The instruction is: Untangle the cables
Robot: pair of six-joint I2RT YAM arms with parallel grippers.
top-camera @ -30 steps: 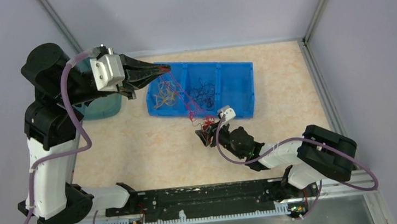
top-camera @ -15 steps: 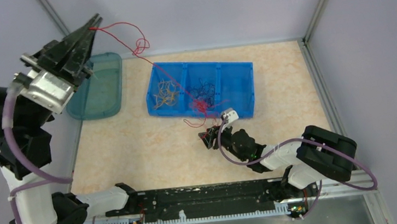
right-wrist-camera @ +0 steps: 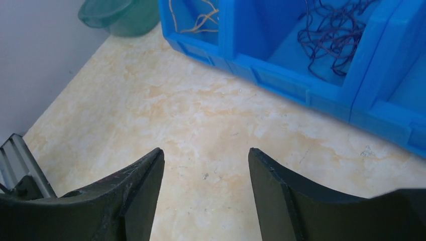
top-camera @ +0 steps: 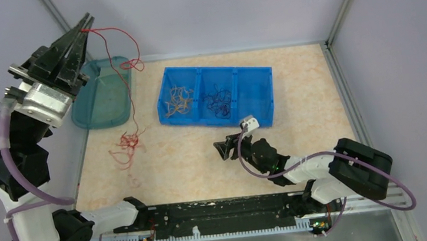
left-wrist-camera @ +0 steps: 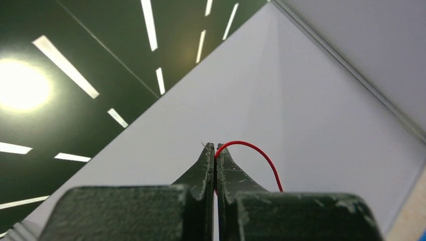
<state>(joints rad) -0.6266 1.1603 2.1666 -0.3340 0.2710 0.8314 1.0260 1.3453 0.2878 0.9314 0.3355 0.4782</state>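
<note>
Left fingers (top-camera: pixel 68 49): pressed together, raised high above the left side of the desk (top-camera: pixel 191 158), with a red cable (top-camera: pixel 126 143) clamped at the very tips; the pinch is seen plainly in the wrist view.
Red cable: hung from those tips and looped in the air beside the teal tray (top-camera: pixel 94 102). Its curly lower end is bunched in a knot that is swinging in the air over the desk.
Right fingers (right-wrist-camera: pixel 135 186): spread apart with nothing between them, held low over the desk just in front of the blue bin (top-camera: pixel 193 122).
Step in hand: judged to be the drawing-out of the red cable, so that its knot can be loosened.
How it is done well: the clamp should be held firm. The lift is best made slowly, so that curls slip free rather than tighten. The knot could be pinned by the right fingers, which are well apart from it now. A drop into the bin's right compartment seems the likely finish.
Count, left to right: one teal tray; one red tangle, strands not countable; one bin of three compartments; one orange-yellow heap (top-camera: pixel 177 100) in the left compartment; one dark heap (top-camera: pixel 219 99) in the middle; no cables seen in the right; two pairs of fingers.
</note>
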